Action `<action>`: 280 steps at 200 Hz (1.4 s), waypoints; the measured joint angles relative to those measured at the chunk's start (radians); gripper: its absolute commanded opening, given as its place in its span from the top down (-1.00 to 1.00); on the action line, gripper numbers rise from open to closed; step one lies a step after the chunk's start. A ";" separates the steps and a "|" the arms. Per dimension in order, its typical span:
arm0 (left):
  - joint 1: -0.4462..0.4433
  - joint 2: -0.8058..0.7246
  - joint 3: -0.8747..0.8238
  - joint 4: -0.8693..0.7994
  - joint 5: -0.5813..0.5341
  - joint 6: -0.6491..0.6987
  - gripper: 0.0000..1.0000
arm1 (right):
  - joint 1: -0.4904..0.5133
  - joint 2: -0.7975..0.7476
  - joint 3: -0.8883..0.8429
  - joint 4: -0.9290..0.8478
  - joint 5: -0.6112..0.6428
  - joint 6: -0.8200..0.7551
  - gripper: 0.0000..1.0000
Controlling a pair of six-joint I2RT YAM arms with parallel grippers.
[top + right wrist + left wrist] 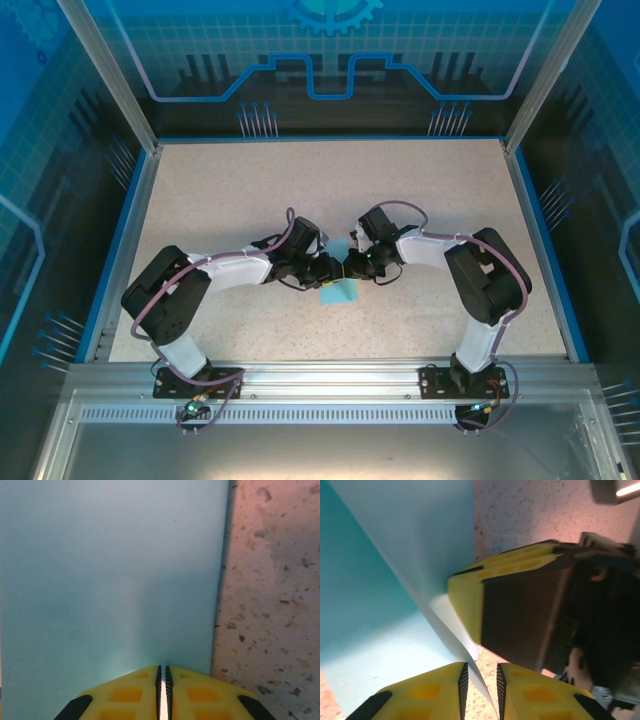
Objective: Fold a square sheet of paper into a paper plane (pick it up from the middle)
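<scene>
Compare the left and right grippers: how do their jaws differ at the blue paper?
The right gripper has jaws pressed together on the edge of the square sheet of paper; the left gripper shows a gap around a paper edge. Ahead of the right gripper the sheet looks flat; ahead of the left gripper a slanted edge crosses it. Both have yellow fingers.

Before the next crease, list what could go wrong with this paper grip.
The right jaws pinch the thin light blue square sheet of paper only near its edge, so it could slip or tear. The left jaws stand slightly apart around the sheet's edge beside a right finger; closing may crumple it.
</scene>
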 measured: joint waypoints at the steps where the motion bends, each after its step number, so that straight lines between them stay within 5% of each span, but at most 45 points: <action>1: 0.000 0.000 0.000 0.001 0.000 -0.001 0.50 | 0.000 0.000 0.000 0.000 0.000 0.000 0.77; 183: 0.003 0.093 0.044 0.070 -0.024 -0.073 -0.06 | -0.110 -0.228 -0.230 0.126 -0.095 0.050 0.46; 280: 0.003 0.099 0.047 0.069 -0.043 -0.076 -0.09 | -0.113 -0.275 -0.266 0.165 -0.089 -0.071 0.23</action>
